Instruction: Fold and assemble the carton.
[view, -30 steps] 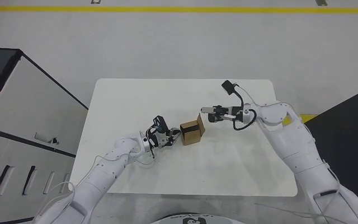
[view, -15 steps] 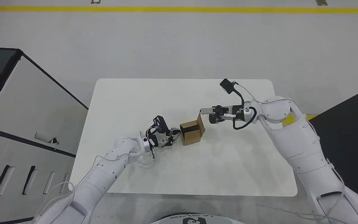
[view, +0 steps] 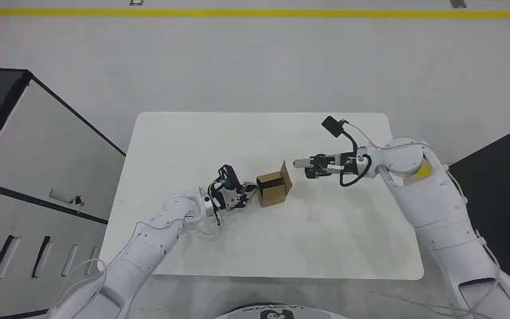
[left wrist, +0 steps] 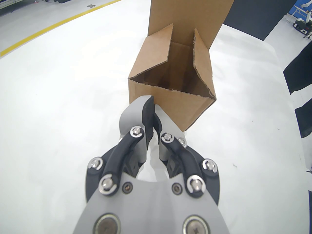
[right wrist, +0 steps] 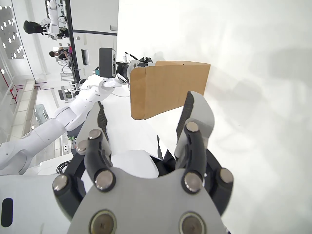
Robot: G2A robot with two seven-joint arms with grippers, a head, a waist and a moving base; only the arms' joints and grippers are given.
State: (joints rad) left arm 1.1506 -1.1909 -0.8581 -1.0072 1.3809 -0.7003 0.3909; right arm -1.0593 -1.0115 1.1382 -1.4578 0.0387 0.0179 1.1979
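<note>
The carton (view: 272,190) stands open-topped in the middle of the table (view: 335,239). One tall flap (view: 285,174) rises from its right side. Two short flaps (left wrist: 158,47) lean partly inward over the opening.

The left gripper (view: 241,195) sits just left of the carton, low by its left wall, with its fingers pressed together and nothing between them. The right gripper (view: 301,164) hangs to the right of the tall flap, a little apart from it, with its fingers spread and empty.

The step in hand looks like closing the top, with the left side bracing and the right side bringing the tall flap over. To do it well:

- Keep the left gripper (left wrist: 153,105) low and square against the wall, so a push from the right does not slide or tip the light carton (left wrist: 170,101).
- Meet the tall flap (left wrist: 192,8) on its outer face, high up near the free edge.
- Sweep it leftward and down in an arc about its crease, not straight across.
- Get the short flaps down first, or the tall one will ride on their raised corners.

Several things are hard to make out:

- The fingertips hide whether the left gripper actually touches the wall.
- I cannot tell whether the carton's bottom is closed.
- I cannot tell whether the left wall carries a flap of its own.
- The top of the tall flap is cut off in the left wrist view.
- From the right gripper (right wrist: 145,103), the carton (right wrist: 168,88) shows its outer face and the opening is turned away.
</note>
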